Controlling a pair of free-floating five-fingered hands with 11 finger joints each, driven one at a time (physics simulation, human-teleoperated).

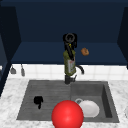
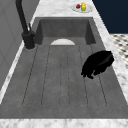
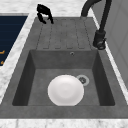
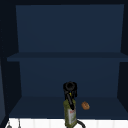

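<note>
Right hand [image 1: 70,43] curled around neck of olive-green glass bottle [image 1: 69,64] above the faucet, fingers partly merging with cap, left hand [image 1: 38,101] curled, empty, over ribbed grey drainboard [image 1: 45,92], glossy red sphere [image 1: 67,115] cut off at sink's front edge.

R hand [image 1: 70,40] gripping bottle [image 1: 69,63]

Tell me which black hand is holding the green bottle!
The right hand, high up by the cabinet shelf, is curled round the green bottle's top. The left hand is low over the sink's ribbed drainboard, holding nothing.
</note>
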